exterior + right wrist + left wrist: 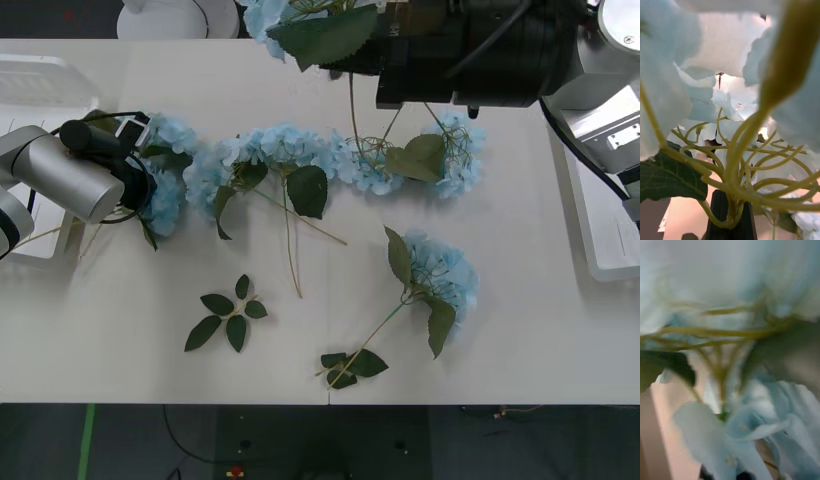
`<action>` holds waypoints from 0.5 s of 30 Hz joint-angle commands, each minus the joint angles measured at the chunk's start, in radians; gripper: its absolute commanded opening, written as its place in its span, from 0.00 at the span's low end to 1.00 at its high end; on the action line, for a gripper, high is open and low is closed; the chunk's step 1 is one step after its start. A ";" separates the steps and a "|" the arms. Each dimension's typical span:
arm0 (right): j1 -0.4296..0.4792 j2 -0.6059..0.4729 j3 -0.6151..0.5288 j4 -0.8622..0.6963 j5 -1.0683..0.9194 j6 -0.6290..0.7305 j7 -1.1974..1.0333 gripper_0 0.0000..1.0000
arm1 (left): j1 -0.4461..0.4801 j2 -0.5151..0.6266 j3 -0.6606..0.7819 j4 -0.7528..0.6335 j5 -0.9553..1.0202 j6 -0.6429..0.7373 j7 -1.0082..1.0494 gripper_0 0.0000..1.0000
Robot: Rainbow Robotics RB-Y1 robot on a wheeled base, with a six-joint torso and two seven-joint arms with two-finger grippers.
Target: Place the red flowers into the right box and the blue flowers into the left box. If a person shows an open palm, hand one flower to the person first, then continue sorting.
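R tool [728, 215] is up over the worktop's [120, 360] far edge, black fingers [717, 213] clamped on a blue hydrangea stem [733, 157], its head [262, 12] and leaf hanging near the far edge. L tool [128, 140] sits low at the L end of the blue flowers [300, 155] strung across the worktop, buried in blooms; can't tell its grip. Left box [40, 75] just behind L arm, right box [605, 235] at R edge. One more blue stem [440, 275] lies apart, nearer the front.
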 commanded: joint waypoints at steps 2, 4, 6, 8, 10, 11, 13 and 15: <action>-0.074 0.080 0.031 -0.039 0.028 -0.035 0.017 0.00 | 0.008 -0.005 -0.003 -0.022 0.003 -0.012 -0.024 0.00; -0.082 0.094 0.054 -0.039 0.027 -0.058 0.015 0.00 | 0.008 -0.001 0.005 -0.045 0.004 -0.009 -0.018 0.00; -0.088 0.104 0.071 -0.039 0.027 -0.078 0.017 0.00 | 0.008 0.007 0.020 -0.075 0.004 0.016 -0.013 0.00; -0.091 0.123 0.081 -0.039 0.028 -0.098 0.017 0.00 | 0.006 0.016 0.056 -0.131 0.004 0.070 -0.007 0.00; -0.091 0.143 0.086 -0.039 0.030 -0.112 0.017 0.00 | 0.000 0.025 0.097 -0.197 0.004 0.163 -0.006 0.00; -0.093 0.150 0.086 -0.039 0.036 -0.118 0.017 0.00 | -0.006 0.030 0.116 -0.241 0.006 0.223 -0.004 0.00; -0.096 0.163 0.094 -0.039 0.050 -0.126 0.017 0.00 | -0.020 0.039 0.148 -0.318 0.008 0.335 -0.001 0.00; -0.103 0.172 0.098 -0.039 0.062 -0.132 0.017 0.00 | -0.030 0.045 0.177 -0.370 0.015 0.419 0.004 0.00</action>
